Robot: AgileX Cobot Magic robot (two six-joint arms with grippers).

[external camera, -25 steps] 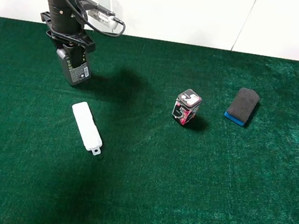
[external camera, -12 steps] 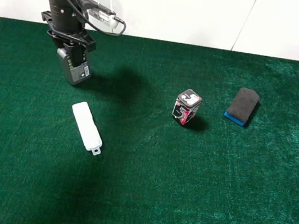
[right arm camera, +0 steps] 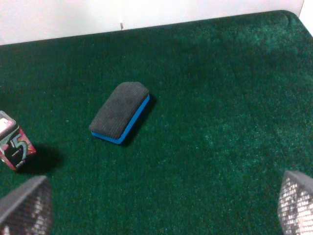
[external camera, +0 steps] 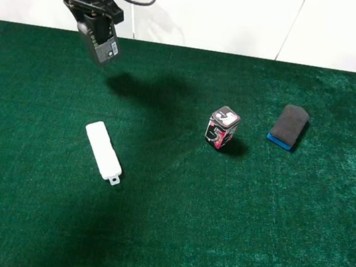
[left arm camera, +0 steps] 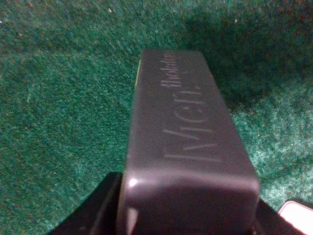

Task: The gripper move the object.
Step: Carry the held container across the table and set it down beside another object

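Observation:
The object, a grey flat-sided bottle (external camera: 102, 43) with a green-and-black label, hangs tilted in my left gripper (external camera: 93, 17) above the far-left part of the green table; its shadow lies on the cloth to its right. In the left wrist view the bottle's grey side (left arm camera: 186, 142) fills the middle, with the dark jaws of the left gripper (left arm camera: 181, 220) shut on both of its sides. Its pump cap is hidden in the jaws. My right gripper (right arm camera: 159, 215) is open and empty, with its fingertips (right arm camera: 24, 205) far apart, above the cloth on the right side.
A flat white bar (external camera: 103, 151) lies on the left middle of the cloth. A small black-red-white tin (external camera: 221, 128) stands near the centre. A black eraser with a blue base (external camera: 288, 126) lies at the right and shows in the right wrist view (right arm camera: 121, 113).
My left gripper has risen with the bottle, lifting it off the cloth and carrying it toward the back of the table. Nothing else has moved.

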